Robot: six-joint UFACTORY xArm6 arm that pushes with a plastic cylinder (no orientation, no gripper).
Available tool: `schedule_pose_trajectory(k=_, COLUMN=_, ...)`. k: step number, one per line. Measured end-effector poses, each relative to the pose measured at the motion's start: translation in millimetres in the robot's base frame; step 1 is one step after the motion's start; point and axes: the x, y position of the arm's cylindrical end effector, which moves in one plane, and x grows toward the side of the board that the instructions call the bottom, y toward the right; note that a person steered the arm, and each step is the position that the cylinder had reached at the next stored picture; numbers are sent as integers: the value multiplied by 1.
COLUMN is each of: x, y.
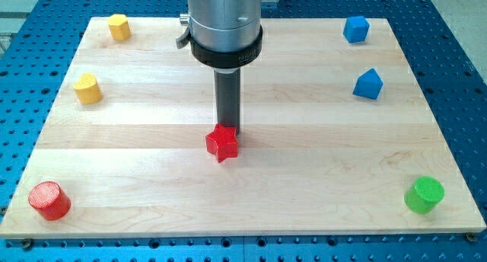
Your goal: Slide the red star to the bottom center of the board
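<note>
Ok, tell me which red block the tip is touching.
The red star at board centre: my tip sits against its top edge. The red cylinder lies far off, in the view's bottom-left corner.

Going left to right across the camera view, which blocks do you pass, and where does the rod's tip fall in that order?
red cylinder → yellow block → yellow block near the view's top → red star, with my tip touching its upper edge → blue block at top → blue block below it → green cylinder.
</note>
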Motion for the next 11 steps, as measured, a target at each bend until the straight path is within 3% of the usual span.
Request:
schedule_pose_trajectory(k=6, x=5, y=-31)
schedule_pose_trajectory(k=8, x=18, y=-11)
schedule_pose_trajectory(k=11, x=3, y=10)
